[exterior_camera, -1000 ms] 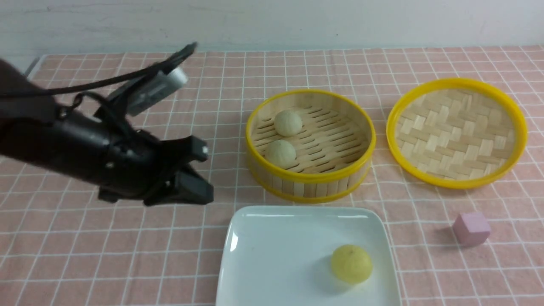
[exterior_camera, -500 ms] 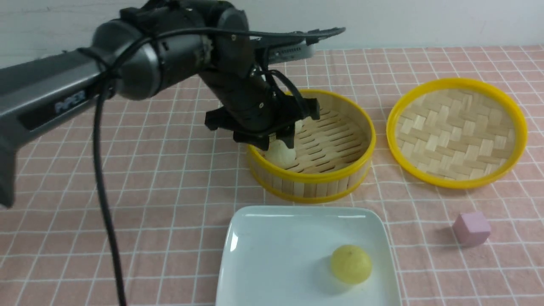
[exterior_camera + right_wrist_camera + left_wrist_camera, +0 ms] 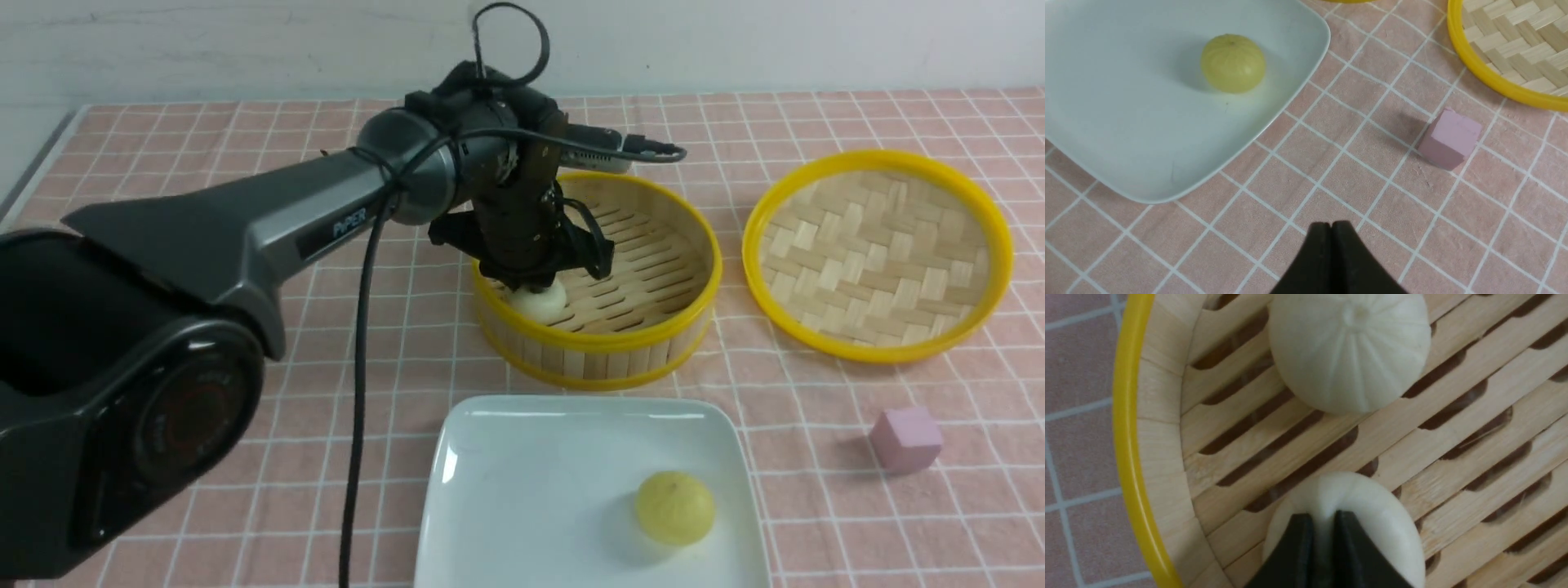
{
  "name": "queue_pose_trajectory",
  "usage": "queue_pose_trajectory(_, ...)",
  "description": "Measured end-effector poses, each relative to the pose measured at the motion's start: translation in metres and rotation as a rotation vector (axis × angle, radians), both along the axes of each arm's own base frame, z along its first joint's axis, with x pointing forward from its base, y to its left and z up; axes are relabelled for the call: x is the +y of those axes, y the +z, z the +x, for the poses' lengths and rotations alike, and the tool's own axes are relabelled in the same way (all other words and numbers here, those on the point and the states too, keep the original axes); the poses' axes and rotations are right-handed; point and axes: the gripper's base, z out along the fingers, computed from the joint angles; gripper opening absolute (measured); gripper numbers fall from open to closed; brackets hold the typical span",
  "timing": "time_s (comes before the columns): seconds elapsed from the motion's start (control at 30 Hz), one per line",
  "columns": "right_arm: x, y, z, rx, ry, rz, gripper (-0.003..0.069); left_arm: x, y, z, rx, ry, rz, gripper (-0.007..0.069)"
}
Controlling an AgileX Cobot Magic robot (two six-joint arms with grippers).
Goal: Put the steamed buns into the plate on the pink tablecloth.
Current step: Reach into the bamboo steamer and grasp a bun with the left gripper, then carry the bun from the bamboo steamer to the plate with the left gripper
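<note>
On the gridded pink tablecloth (image 3: pixel 816 523), the left gripper (image 3: pixel 1323 516) stands inside the slatted bamboo steamer (image 3: pixel 600 339), jaws almost closed, pinching the soft pleated white bun (image 3: pixel 1372 510) for lifting. A second white bun (image 3: pixel 1349 351) sits just beside it. The glossy plate (image 3: pixel 522 490), robot-side of this gripper, holds the yellow bun (image 3: pixel 674 508). The right gripper (image 3: pixel 1331 224) hangs closed and empty.

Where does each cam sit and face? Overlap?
Front: between the arms, facing forward over the pink tablecloth; left arm in the steamer basket.
Left wrist: looks down into the basket; left gripper pinches the near bun.
Right wrist: looks down at the plate, pink cube; right gripper shut.
Shared: front and right wrist both show the yellow bun.
</note>
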Motion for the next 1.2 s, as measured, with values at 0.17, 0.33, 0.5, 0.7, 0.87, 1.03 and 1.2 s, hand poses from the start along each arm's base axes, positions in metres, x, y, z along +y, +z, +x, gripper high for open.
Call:
queue_pose_trajectory(0.17,0.000,-0.008,0.000,0.020,0.000,-0.013,0.0003,0.004,0.036,-0.010,-0.007,0.011,-0.022,0.0027)
queue_pose_trajectory(0.33,0.000,-0.008,0.000,0.016,0.000,-0.011,0.0010,0.031,0.139,-0.055,-0.036,0.029,-0.079,0.0027)
queue_pose_trajectory(0.5,0.000,-0.007,0.000,0.017,0.001,-0.007,0.0015,0.047,0.152,-0.090,0.060,0.026,-0.103,0.0027)
queue_pose_trajectory(0.7,0.000,-0.007,0.000,0.017,0.001,-0.005,0.0020,0.027,0.055,-0.122,0.306,0.038,-0.016,0.0034)
queue_pose_trajectory(0.87,0.001,-0.007,0.000,0.021,0.002,0.004,0.0026,0.013,0.009,-0.138,0.313,0.058,-0.018,0.0076)
queue_pose_trajectory(1.03,0.001,-0.007,0.000,0.021,0.002,0.004,0.0033,0.009,0.001,-0.135,0.285,0.087,-0.042,0.0221)
queue_pose_trajectory(1.2,0.002,-0.007,-0.001,0.025,0.003,0.010,0.0038,0.007,0.011,-0.128,0.220,0.071,-0.036,0.0405)
